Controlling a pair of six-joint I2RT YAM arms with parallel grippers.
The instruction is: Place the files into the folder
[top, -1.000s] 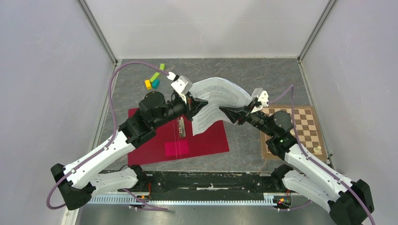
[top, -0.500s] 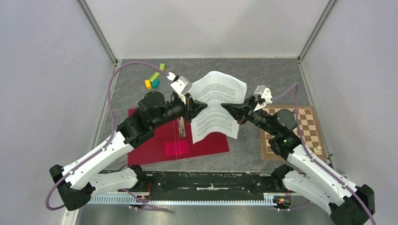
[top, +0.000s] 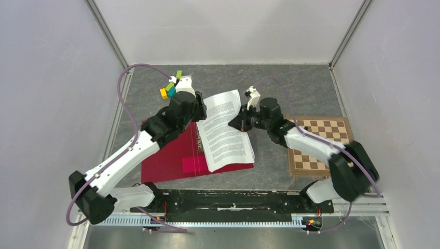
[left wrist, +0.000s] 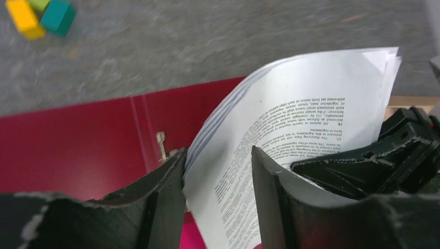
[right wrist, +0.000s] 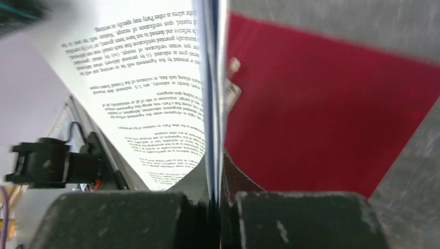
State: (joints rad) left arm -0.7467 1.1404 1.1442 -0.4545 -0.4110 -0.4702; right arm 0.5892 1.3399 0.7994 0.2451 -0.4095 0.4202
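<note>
Change, files: half a second ago the files [top: 224, 129] hung between the two arms, mostly over bare desk [top: 290, 88]. They have since come nearer and leftward and now slant across the right half of the folder [top: 171, 155]. Their near edge reaches its front right corner.
Change, arms: the left arm [top: 129, 155] has drawn its wrist back toward the coloured blocks [top: 169, 89]. The right arm [top: 311, 145] has swung in to the left, its forearm still over the chessboard [top: 332, 137].
Left jaws: spread. The left edge of the files stands in the gap, with the fanned sheets against one finger [left wrist: 161, 192]. They are not pinched.
Right jaws: pressed together on the right edge of the files. The right wrist view shows the stack edge-on, rising straight from between the fingers.
Files, position: printed face up, far part held at jaw height between the two wrists, near part down over the folder.
Folder: open and flat on the desk. Its clip [left wrist: 162, 145] sits just left of the files' edge, and the pink patch [top: 194, 163] is beside their near left corner.
</note>
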